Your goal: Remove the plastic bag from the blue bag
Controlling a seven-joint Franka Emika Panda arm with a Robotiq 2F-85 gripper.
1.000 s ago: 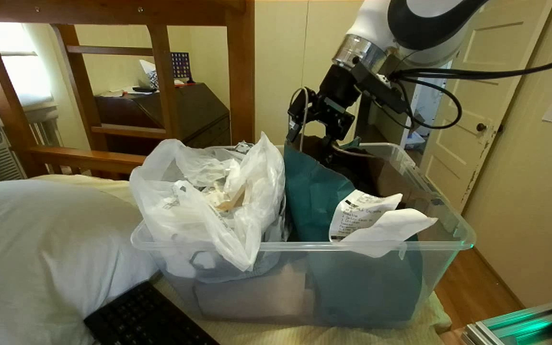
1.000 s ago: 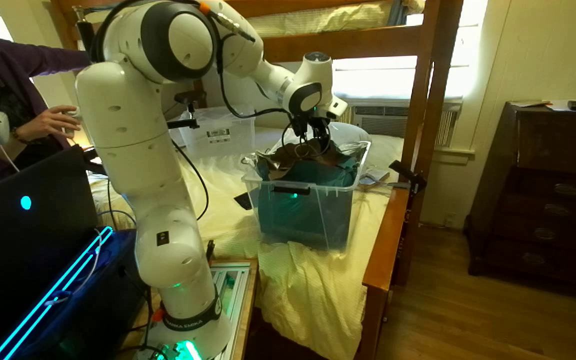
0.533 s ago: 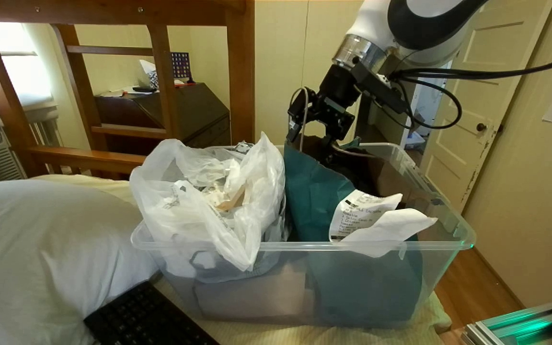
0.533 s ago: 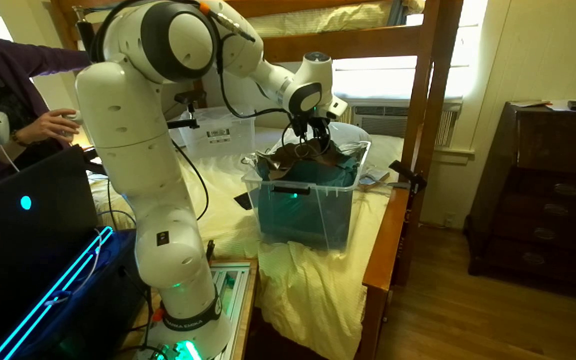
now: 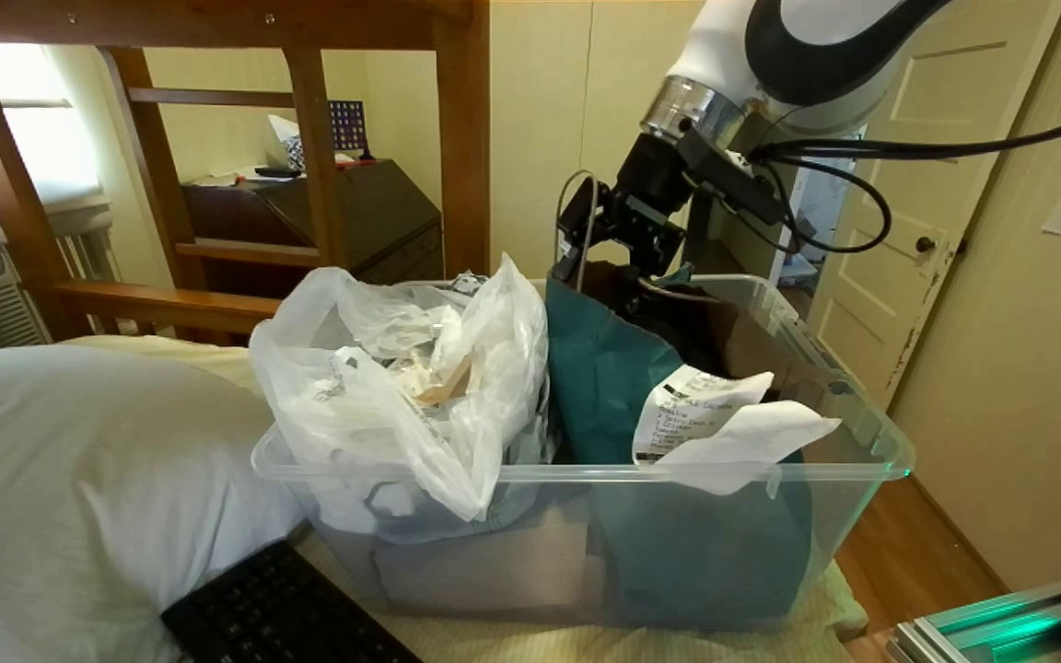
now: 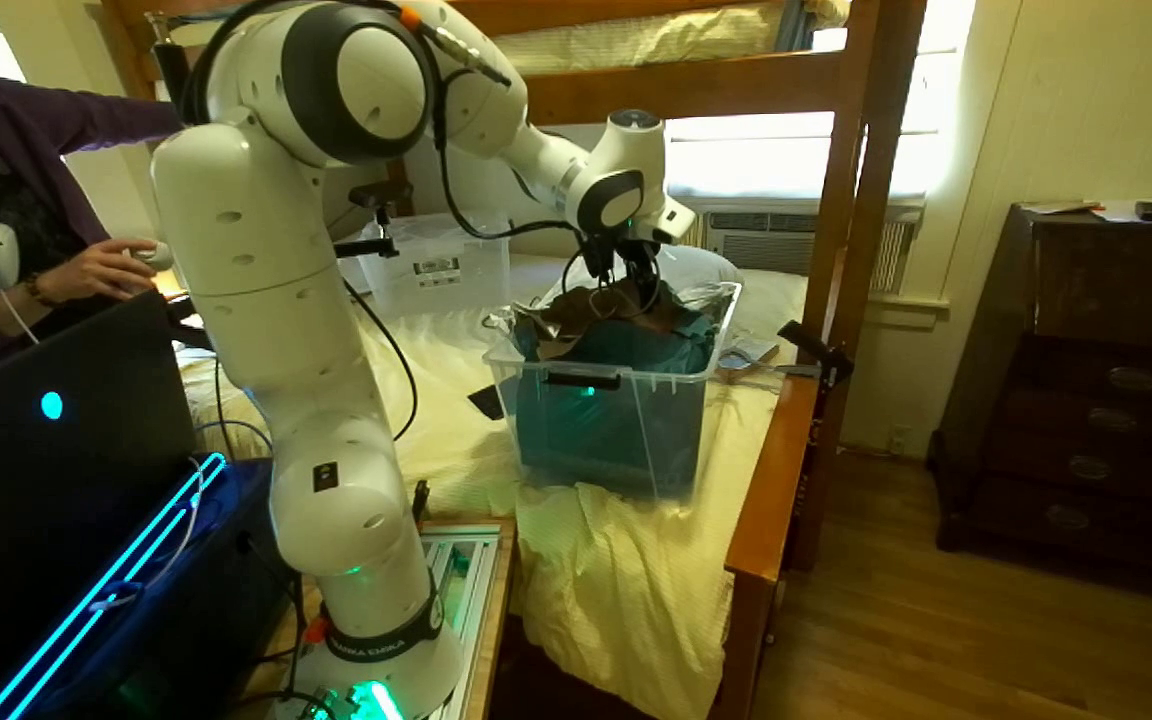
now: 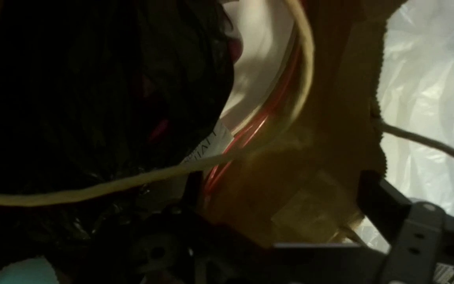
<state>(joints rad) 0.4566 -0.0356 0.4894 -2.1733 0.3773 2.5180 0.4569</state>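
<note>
"So, how is the gripper (image 5: pixel 599 281) placed?"

"It is pointed down at the mouth of the blue bag (image 5: pixel 609 364) in both exterior views, and its fingers (image 7: pixel 386 207) are spread well apart. Whether the bag's paper edge is touched cannot be told."

"And where is the dark plastic bag (image 7: pixel 105 98) to be found?"

"Inside the blue bag, where it is crossed in the wrist view by a pale cord handle (image 7: pixel 93 192). Its outline is partly lost in shadow."

"What else is held in the clear bin (image 5: pixel 577 473)?"

"A white bag (image 5: pixel 402 405) is set just beside the blue one, and a printed receipt (image 5: pixel 687 414) is seen against the blue bag's side."

"And outside?"

"A black keyboard (image 5: pixel 282 608) is laid near the bin, beside a pillow (image 5: pixel 107 497)."
</note>
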